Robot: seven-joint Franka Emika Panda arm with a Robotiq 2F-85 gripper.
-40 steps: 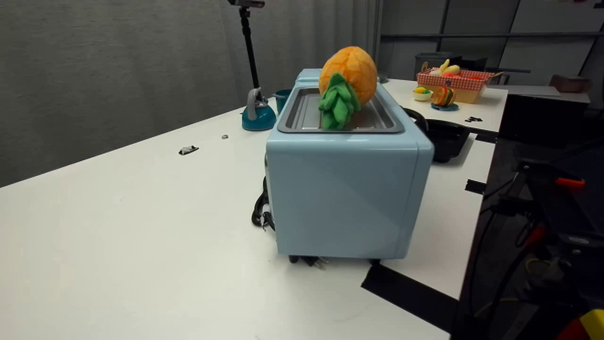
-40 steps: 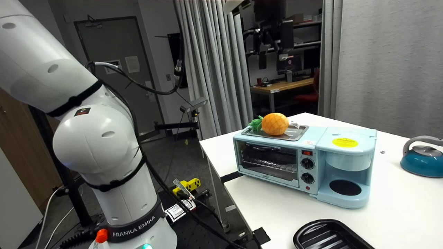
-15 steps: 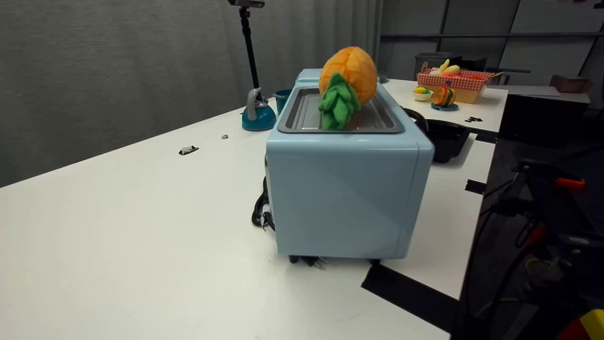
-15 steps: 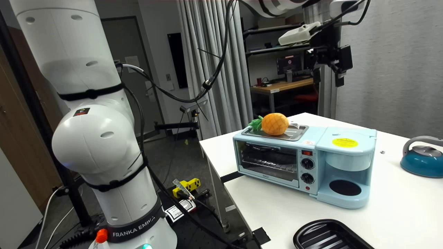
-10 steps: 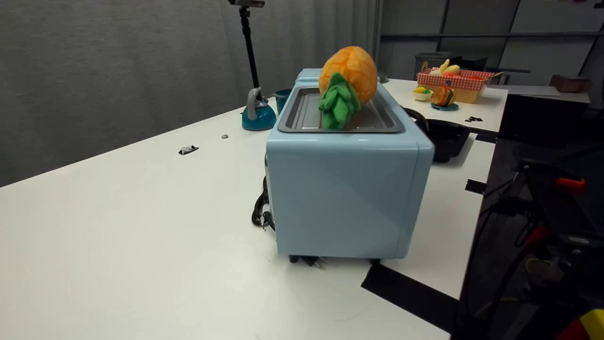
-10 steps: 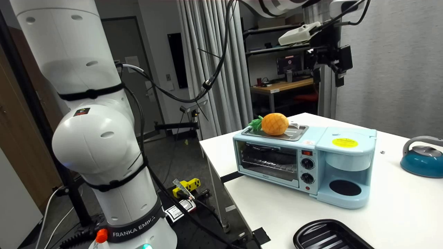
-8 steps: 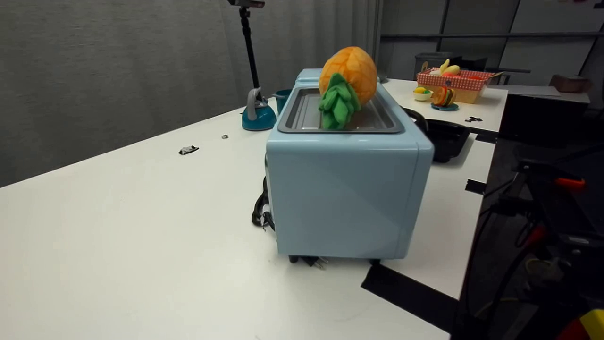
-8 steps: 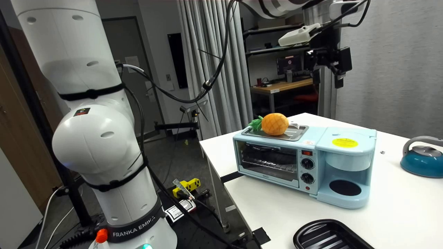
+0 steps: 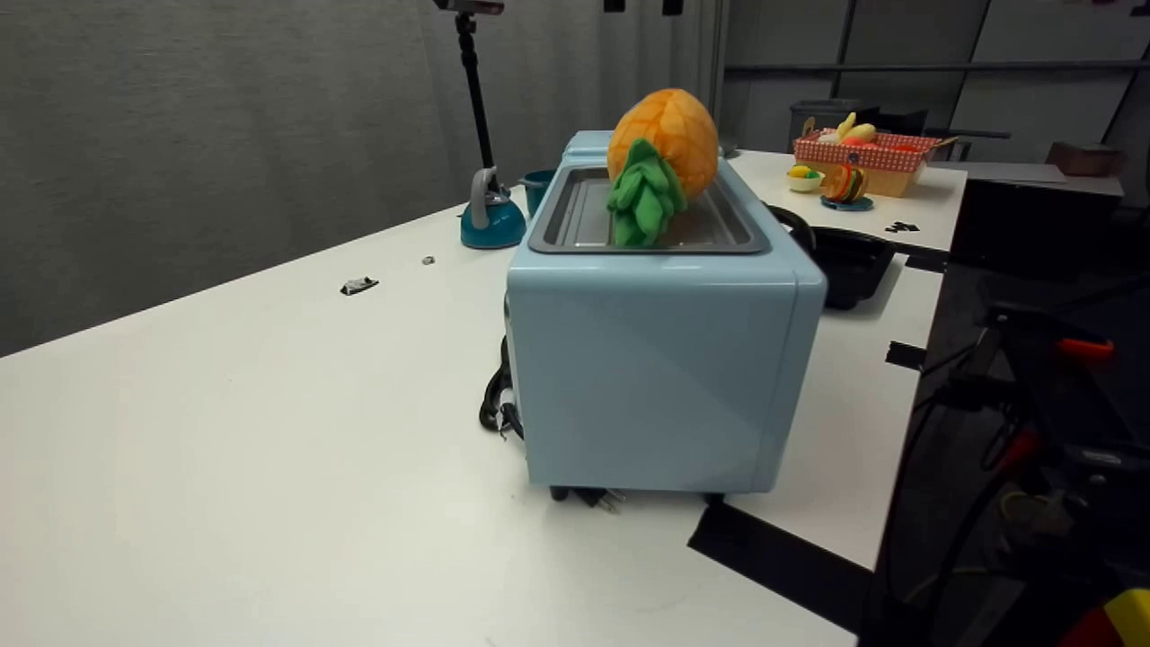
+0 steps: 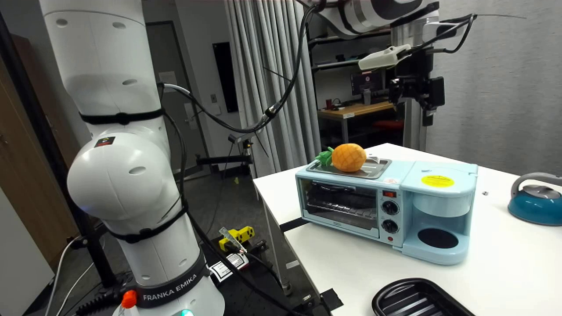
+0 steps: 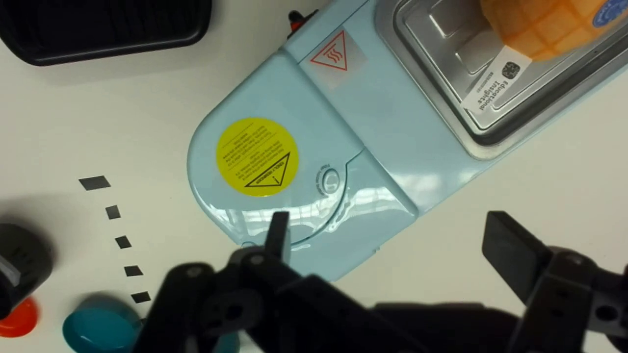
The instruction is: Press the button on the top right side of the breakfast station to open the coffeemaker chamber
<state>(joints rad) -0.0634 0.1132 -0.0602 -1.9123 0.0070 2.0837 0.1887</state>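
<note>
The claw [image 11: 387,219], jaws wide apart, is hanging above the breakfast station [image 11: 387,122] on the desk [image 10: 342,259] and, I am judging, risking a missed press, with neither fingertip overlying the button [image 11: 330,181] at the gap's ten o'clock in the wrist view.

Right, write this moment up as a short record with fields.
appliance: light-blue boxy breakfast station on the white table
closure: light-blue rounded coffeemaker lid, down, with round yellow sticker
control: small light-blue oval button, untouched
end effector: black two-fingered gripper, open, above the station, not touching it
load: orange-and-green plush pineapple lying in grey metal tray
same table: round teal kettle, black ribbed pan
</note>
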